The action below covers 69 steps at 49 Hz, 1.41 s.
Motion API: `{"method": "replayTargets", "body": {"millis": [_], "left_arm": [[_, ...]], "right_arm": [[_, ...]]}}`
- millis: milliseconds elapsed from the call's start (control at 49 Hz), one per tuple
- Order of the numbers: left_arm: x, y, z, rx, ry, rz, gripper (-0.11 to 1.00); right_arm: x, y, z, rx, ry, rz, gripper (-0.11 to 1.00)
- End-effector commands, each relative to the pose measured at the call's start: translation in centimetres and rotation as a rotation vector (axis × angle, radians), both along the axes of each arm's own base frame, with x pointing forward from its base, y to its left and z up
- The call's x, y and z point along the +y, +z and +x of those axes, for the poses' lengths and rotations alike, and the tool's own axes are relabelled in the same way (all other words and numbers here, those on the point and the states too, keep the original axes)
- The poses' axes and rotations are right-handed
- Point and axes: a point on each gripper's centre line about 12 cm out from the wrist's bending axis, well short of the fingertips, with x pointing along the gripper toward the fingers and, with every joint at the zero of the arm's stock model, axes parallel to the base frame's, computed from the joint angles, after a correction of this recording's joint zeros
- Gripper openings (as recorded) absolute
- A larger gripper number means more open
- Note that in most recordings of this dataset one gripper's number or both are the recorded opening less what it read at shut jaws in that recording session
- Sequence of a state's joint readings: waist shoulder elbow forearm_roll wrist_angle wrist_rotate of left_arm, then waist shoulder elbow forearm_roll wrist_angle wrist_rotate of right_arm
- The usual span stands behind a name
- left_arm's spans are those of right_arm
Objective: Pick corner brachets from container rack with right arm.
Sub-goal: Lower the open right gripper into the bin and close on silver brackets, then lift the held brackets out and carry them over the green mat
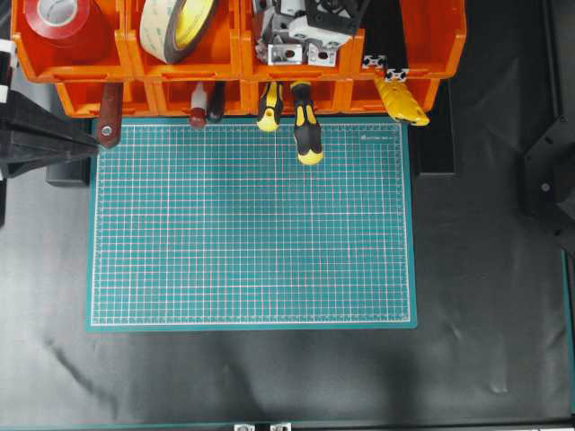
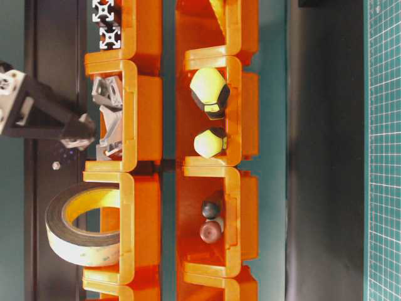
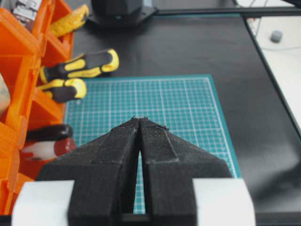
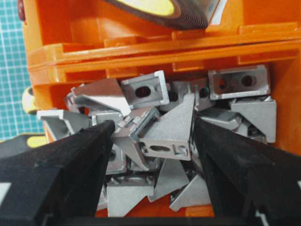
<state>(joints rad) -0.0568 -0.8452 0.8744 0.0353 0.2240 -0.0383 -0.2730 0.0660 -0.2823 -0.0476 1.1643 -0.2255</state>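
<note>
Corner brachets (image 4: 164, 127), small silver-grey cast-metal right-angle pieces with triangular webs and slotted holes, lie heaped in one upper bin of the bright orange plastic container rack (image 1: 409, 49); in the overhead view that bin sits at the top of the frame, right of centre, and in the table-level view the pile shows at upper left.

The step in hand looks like lifting the grasped bracket out. In the right wrist view the right arm's black skeletal gripper (image 4: 153, 141) has its jaws above the pile, one on each side of a bracket that stands with its triangular web facing the camera. The jaws are partly apart; the left one meets the same bracket, the right one sits at the web's edge. The bracket is pinched between them. The next move probably calls for carrying that single piece away from the bin.

The right arm reaches in over the rack from the top of the overhead frame, its gripper pointing steeply down into the bin.

The left gripper (image 3: 140, 123) hangs at the left edge of the green gridded cutting mat (image 1: 252, 224) on the black worktop (image 1: 485, 296), jaws closed on nothing.
</note>
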Motion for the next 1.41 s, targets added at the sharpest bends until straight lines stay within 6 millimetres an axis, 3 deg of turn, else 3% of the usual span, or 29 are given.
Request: {"method": "replayTargets", "body": {"millis": [0,306,796,979,1081,1387], "left_arm": [[0.0,1.2,0.1,-0.031,0.001,-0.003,0.0],[0.0,1.3,-0.1,-0.038,0.002,-0.001,0.0],[0.1,1.2,-0.1,-0.037,0.004,-0.002,0.0],[-0.1,1.2,-0.1,-0.037,-0.003,-0.001,0.0],[-0.1,1.3,-0.1,-0.042,-0.005,0.001,0.0],[-0.1,2.7,-1.4,-0.103,-0.006,-0.003,0.0]], "right_arm": [[0.9,3.4,-0.9,-0.077,0.014,-0.028,0.56],[2.7,8.0,-3.0,-0.135,0.037,-0.114,0.56],[3.2,8.0,-3.2,-0.124,0.043,-0.119,0.56],[7.2,7.7,-4.3,-0.074,0.106,-0.082,0.56],[10.2,6.5,-5.3,-0.035,0.143,-0.055,0.56],[16.4,2.7,-9.8,-0.029,0.243,-0.037,0.56]]}}
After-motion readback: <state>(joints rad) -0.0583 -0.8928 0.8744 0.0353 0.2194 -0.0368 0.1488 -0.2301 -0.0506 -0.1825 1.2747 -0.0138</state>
